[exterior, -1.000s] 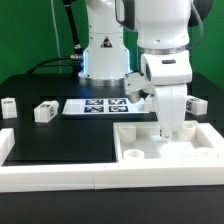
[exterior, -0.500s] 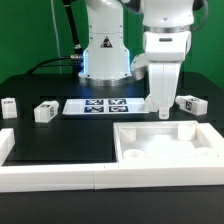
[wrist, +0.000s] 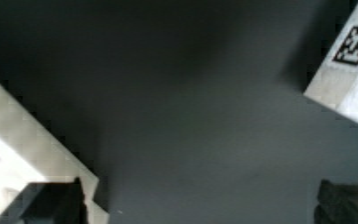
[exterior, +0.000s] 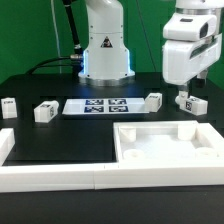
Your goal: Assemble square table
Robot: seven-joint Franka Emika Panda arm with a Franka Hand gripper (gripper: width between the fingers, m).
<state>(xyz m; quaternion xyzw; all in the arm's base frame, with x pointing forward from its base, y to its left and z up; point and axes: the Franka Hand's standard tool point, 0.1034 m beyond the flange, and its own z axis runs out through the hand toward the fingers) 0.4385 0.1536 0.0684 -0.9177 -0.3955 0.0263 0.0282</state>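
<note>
Fingers [wrist: 43, 188] spread wide and empty, gripper [exterior: 184, 88] hovering above a loose leg [exterior: 190, 103], likely lining up a grab, while the square top [exterior: 165, 150] sits against the border wall [exterior: 60, 172], sockets up for legs.

1. The tabletop [exterior: 60, 135] is plain black.
2. The square top [exterior: 165, 150] is all white.
3. The short legs [exterior: 45, 111] are white, each with a black-and-white square tag.
4. The marker board [exterior: 97, 105] is white with a two-by-two grid of black patterned tags.
5. The border wall [exterior: 50, 178] is white.
6. The robot arm [exterior: 190, 45] is white.
7. The back wall [exterior: 30, 30] is green.
8. The gripper's fingers [wrist: 43, 185] look black in the wrist view.
</note>
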